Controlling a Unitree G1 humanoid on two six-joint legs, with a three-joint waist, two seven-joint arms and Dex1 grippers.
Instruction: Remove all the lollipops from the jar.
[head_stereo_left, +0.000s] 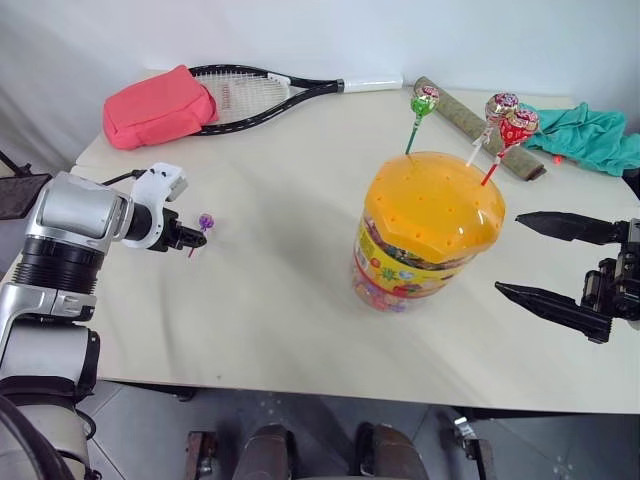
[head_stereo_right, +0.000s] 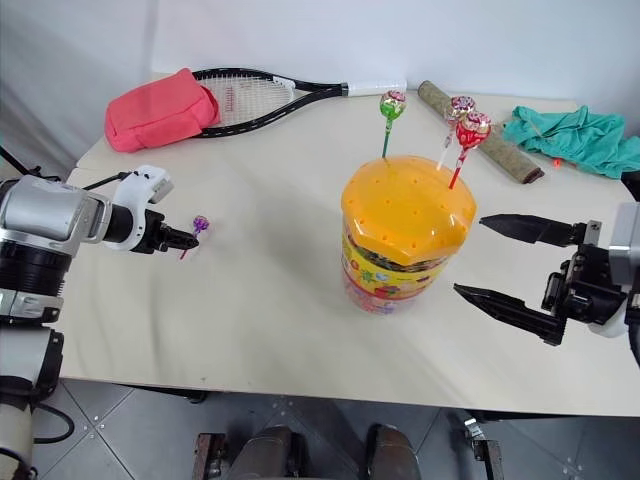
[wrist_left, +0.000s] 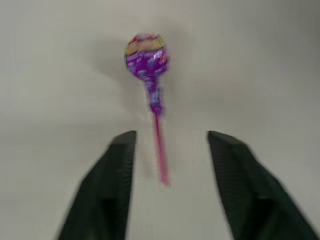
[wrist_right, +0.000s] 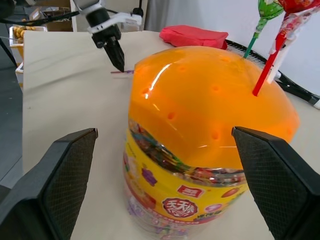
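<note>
worktop: pale beige worktop (head_stereo_left: 270, 300) carries everything, a red pouch (head_stereo_left: 158, 107) and black racket (head_stereo_left: 262, 93) at its far edge.
jar: big clear plastic jar (head_stereo_left: 425, 240) with domed orange lid and yellow label, standing mid-worktop.
lollipops in lid: green (head_stereo_left: 424, 102), pink-silver (head_stereo_left: 500, 105) and red (head_stereo_left: 518, 126) heads on sticks.
purple lollipop: purple lollipop (wrist_left: 146, 57) lies just off my left end effector (wrist_left: 170, 145), fingers parted, stick between the tips, not gripped.
right end effector: my right end effector (wrist_right: 162, 145) gapes wide beside the jar, holding nothing.
</note>
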